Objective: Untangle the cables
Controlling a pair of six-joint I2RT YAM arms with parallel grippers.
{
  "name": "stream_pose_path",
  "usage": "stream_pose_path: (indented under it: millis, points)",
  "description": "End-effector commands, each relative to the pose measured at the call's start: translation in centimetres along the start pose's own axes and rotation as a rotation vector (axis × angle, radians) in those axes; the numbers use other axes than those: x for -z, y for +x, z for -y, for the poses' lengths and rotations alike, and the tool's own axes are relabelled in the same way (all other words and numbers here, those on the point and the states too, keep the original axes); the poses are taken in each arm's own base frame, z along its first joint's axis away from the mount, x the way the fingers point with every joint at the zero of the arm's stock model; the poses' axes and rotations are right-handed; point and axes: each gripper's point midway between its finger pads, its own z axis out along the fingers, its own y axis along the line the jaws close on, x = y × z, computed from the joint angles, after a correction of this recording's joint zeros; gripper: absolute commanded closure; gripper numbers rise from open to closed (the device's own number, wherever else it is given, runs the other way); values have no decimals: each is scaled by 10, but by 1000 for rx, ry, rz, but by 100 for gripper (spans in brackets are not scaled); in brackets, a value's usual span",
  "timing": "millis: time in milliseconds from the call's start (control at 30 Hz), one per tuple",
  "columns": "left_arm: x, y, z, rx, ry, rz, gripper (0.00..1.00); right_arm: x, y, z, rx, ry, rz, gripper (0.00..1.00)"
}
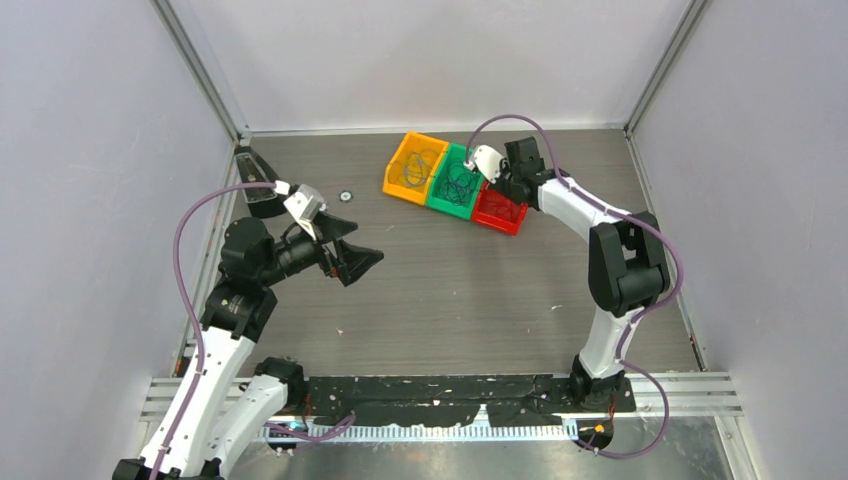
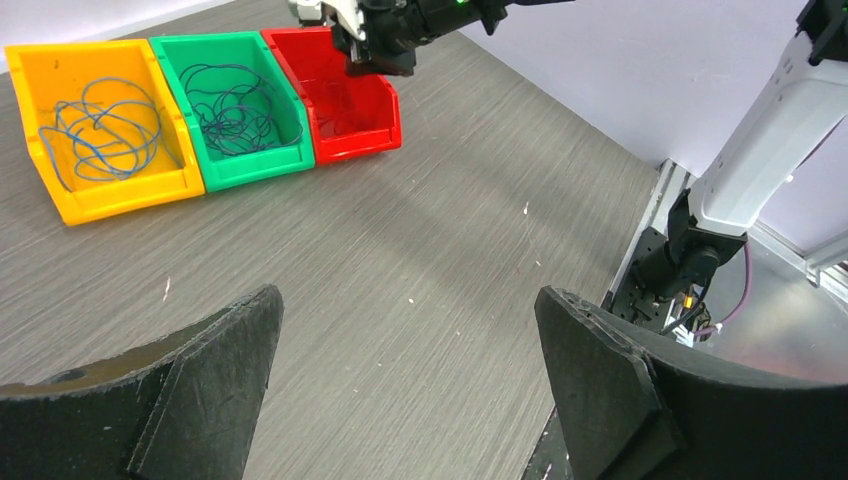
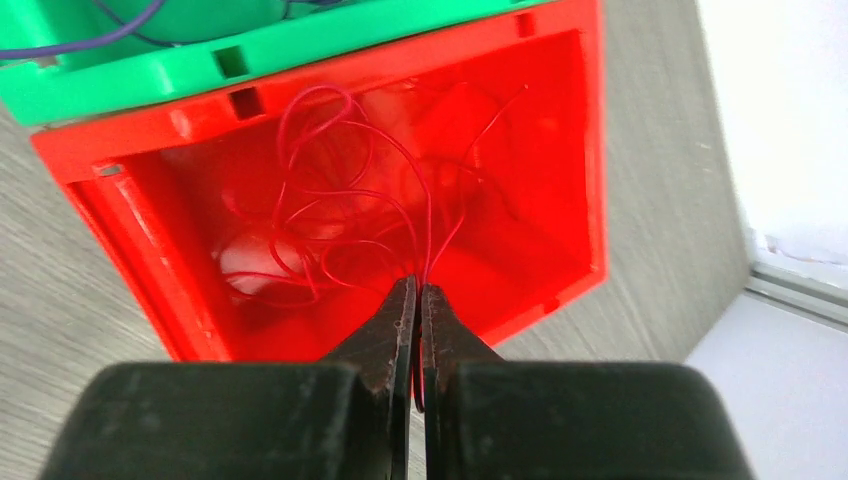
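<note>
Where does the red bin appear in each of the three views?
Top external: red bin upper right of centre.
Left wrist: red bin top, left of centre.
Right wrist: red bin fills the middle.
Shared landmark: the green bin beside it.

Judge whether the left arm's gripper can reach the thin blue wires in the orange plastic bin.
Probably yes: the open left gripper faces the thin blue wires across bare table, and the right gripper is at the red plastic bin.
</note>
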Motion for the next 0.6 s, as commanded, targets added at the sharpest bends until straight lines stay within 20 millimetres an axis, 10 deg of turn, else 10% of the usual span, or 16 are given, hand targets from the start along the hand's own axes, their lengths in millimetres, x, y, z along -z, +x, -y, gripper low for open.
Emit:
stream_pose_path:
  millis: [0,367,567]
  points:
    - [0,-4,-2,-1,-9,13,0,-13,-3,-22,-9,-140,-9,94]
    - [0,-2,-5,10,-18,11,1,-40,-5,-19,-68,-159,-62,92]
    - [-1,-1,-9,8,-34,-1,1,-8,-18,0,-109,-119,-26,71]
